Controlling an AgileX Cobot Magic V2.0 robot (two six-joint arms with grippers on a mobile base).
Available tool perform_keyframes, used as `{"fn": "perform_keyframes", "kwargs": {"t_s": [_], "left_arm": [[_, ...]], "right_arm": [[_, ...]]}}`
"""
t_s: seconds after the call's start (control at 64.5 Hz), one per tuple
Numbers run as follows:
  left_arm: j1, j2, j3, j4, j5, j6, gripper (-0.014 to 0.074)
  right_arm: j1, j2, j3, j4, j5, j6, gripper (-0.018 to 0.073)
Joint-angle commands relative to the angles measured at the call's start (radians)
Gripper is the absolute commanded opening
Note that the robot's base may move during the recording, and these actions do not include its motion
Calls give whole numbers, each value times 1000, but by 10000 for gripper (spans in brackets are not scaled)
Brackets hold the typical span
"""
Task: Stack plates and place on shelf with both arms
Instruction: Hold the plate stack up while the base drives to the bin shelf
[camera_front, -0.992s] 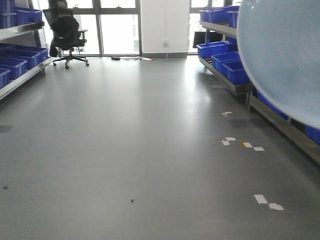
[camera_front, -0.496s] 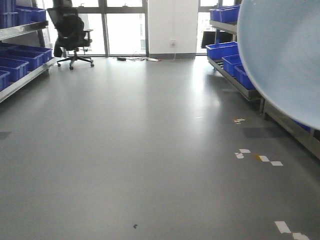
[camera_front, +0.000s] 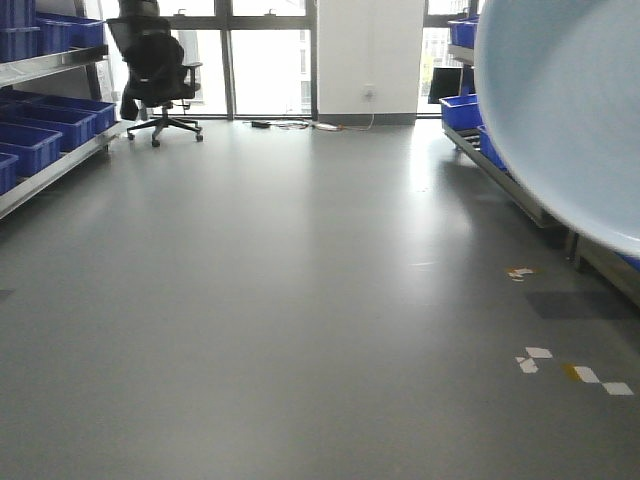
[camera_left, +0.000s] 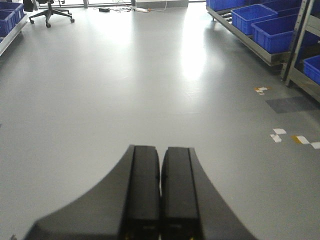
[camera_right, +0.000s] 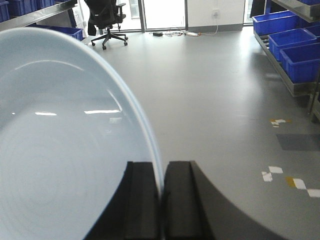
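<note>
While our right gripper (camera_right: 161, 200) pinches the rim of a pale plate (camera_right: 65, 140), held on edge above the grey floor (camera_left: 125, 90), our left gripper (camera_left: 160, 195) has its jaws pressed together on nothing. Farther off to the right we see the shelf (camera_left: 270, 58) with blue bins (camera_left: 252, 17), and an office chair (camera_front: 155, 70) by the windows.

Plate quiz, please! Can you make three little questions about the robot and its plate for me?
1. True or false: the left gripper is holding something.
2. What colour are the bins by the wall? A red, B blue, C green.
3. Fill the gap: the right gripper pinches the plate by its ____.

Key: 1 false, it is shut with nothing in it; 2 B; 3 rim.
</note>
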Motion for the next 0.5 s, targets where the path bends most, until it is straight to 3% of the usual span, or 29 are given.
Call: {"fn": "perform_keyframes", "kwargs": {"t_s": [0.0, 0.481], "left_arm": [[3, 5, -31, -2, -92, -3, 83], [3, 5, -31, -2, -92, -3, 83]], "right_arm": [[-4, 6, -32, 11, -108, -4, 52], [-4, 6, -32, 11, -108, -4, 52]]}}
